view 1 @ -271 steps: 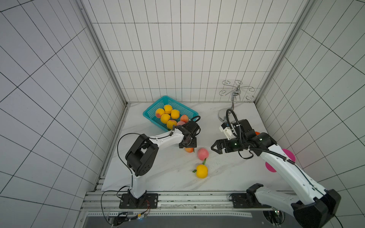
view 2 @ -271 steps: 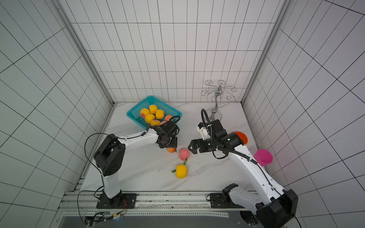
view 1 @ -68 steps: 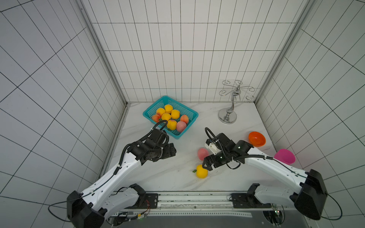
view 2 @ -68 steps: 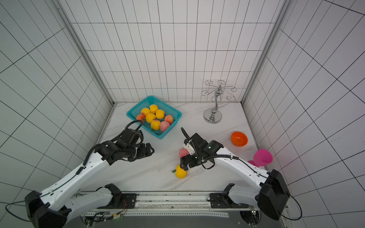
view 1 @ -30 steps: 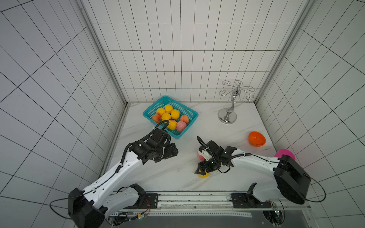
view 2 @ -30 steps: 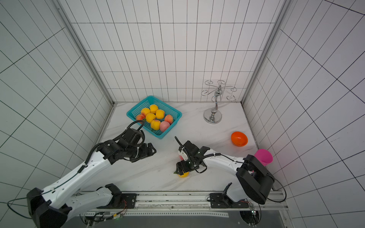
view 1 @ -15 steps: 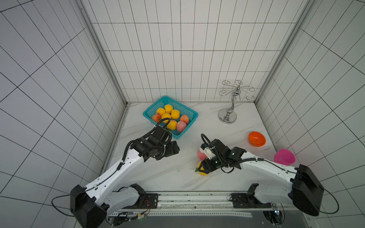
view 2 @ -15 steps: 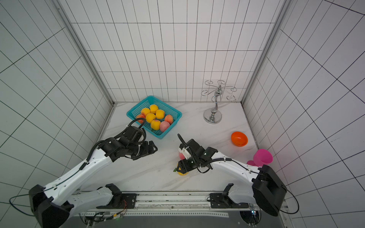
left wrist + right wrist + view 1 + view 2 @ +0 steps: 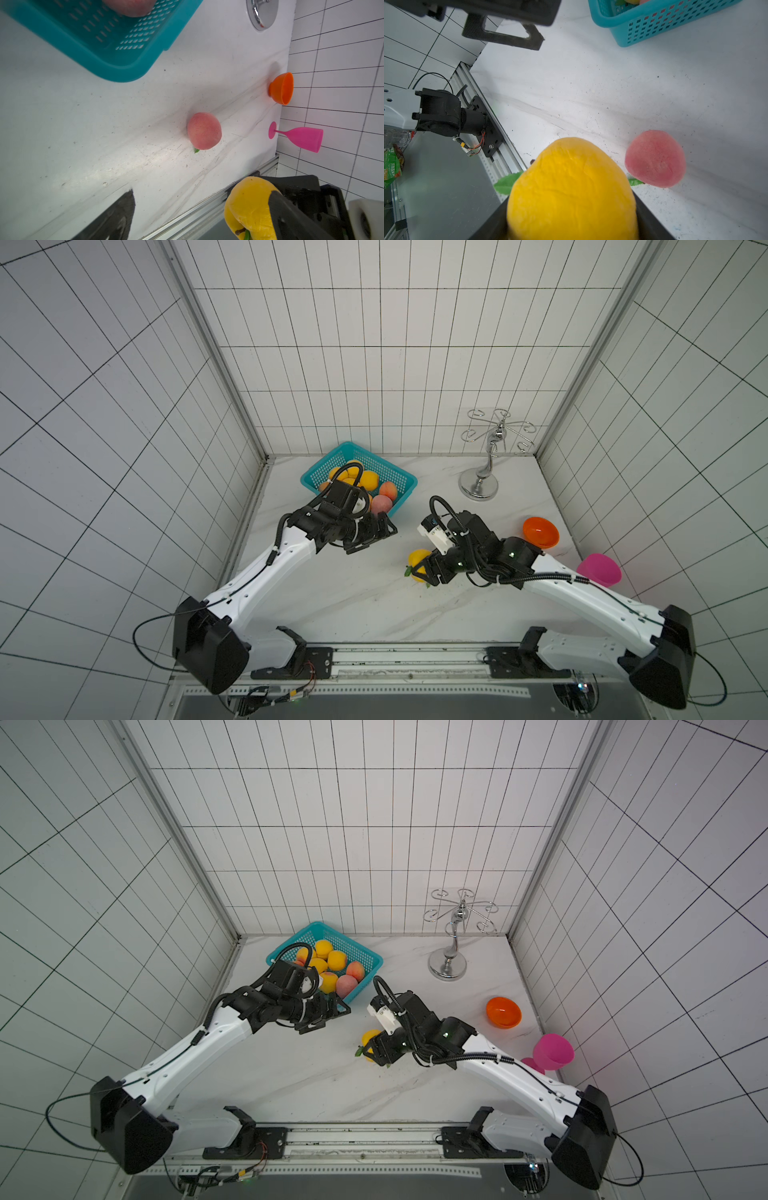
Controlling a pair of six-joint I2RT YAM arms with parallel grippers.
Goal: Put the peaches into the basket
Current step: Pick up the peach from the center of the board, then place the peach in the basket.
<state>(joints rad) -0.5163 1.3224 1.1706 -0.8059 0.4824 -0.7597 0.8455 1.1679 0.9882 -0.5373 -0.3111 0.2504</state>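
Since the frame half a second earlier, the yellow peach [image 9: 417,561] has shifted slightly toward the back of the worktop [image 9: 353,605], and the left end effector [image 9: 376,537] has spread its jaws wider.

The yellow peach is bright, matte and faintly creased, with a green leaf at its side. A second loose peach, the pink peach [image 9: 655,159], is pink-orange with a small leaf at its base and lies on the worktop near the held fruit. The teal basket [image 9: 409,481], with perforated walls, stands at the back left of the worktop and holds yellow and pink-orange peaches [image 9: 336,960].

In both top views the right arm hides the pink peach, which appears only in the wrist views. The left arm covers part of the basket, so its peaches cannot be counted. The yellow peach is held clear of the worktop.

The right end effector [image 9: 426,570] is closed on the yellow peach, with black fingers [image 9: 650,218] pressing both flanks. The left end effector is wide open and empty, just beside the basket's near corner.
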